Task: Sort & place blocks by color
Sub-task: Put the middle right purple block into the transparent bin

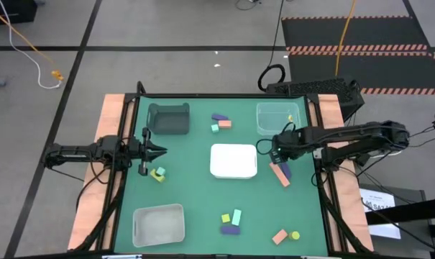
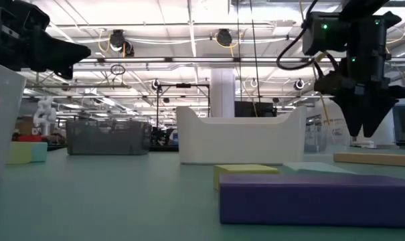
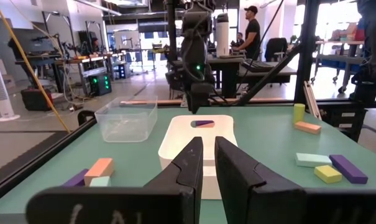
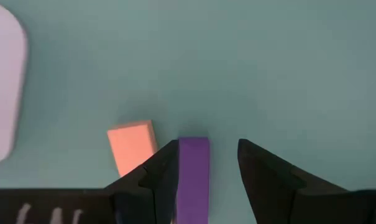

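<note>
My right arm reaches in from the right edge of the desk (image 1: pixel 203 216), bent at the elbow, with my right claw (image 4: pixel 206 163) pointing straight down just right of the white tray (image 1: pixel 234 160). Its fingers stand apart, still a little way above a purple bar (image 4: pixel 194 171) that lies flat on the desk. A salmon-pink bar (image 4: pixel 133 145) lies just beside the purple one.

My left arm stretches level over the left side of the desk, and my left claw (image 3: pixel 209 163) aims across toward the white tray, its fingers a narrow gap apart and holding nothing. A yellow and a mint block (image 1: pixel 158 173) sit just beside it.

More blocks lie in clusters: some near the clear tray (image 1: pixel 277 119) and dark grey tray (image 1: pixel 168 119), others along the near edge.
</note>
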Motion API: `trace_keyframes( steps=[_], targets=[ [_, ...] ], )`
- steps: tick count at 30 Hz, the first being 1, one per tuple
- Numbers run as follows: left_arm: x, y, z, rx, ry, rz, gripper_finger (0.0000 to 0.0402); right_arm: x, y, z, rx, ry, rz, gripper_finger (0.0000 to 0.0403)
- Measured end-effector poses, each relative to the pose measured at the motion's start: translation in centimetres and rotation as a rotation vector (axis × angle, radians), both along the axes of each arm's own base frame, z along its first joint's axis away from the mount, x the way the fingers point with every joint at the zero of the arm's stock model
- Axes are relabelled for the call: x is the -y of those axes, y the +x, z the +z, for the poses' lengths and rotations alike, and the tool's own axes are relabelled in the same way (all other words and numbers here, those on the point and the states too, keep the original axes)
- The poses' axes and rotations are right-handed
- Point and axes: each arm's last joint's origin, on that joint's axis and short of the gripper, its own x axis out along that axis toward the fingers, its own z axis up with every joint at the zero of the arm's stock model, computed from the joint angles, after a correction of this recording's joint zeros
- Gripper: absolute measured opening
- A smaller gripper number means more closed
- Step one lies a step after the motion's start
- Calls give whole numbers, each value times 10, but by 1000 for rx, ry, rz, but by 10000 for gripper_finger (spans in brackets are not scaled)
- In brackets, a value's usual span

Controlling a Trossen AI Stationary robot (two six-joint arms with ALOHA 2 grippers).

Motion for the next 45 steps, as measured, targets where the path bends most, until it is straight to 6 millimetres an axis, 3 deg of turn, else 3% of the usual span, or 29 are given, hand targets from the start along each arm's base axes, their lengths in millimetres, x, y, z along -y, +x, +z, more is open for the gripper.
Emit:
trace_keyframes(
  steps=[21,33,36,41,45],
  targets=[
    [0,0,0,0,0,0,47,-22,18,-27,-104,19,20,153],
    [0,0,0,0,0,0,47,-23,22,-40,-173,8,71,153],
    [0,0,0,0,0,0,47,-23,23,-42,-186,9,110,140],
    [0,0,0,0,0,0,47,-23,22,-40,-183,13,149,84],
    [0,0,0,0,0,0,47,-23,19,-36,-173,17,164,83]
  ],
)
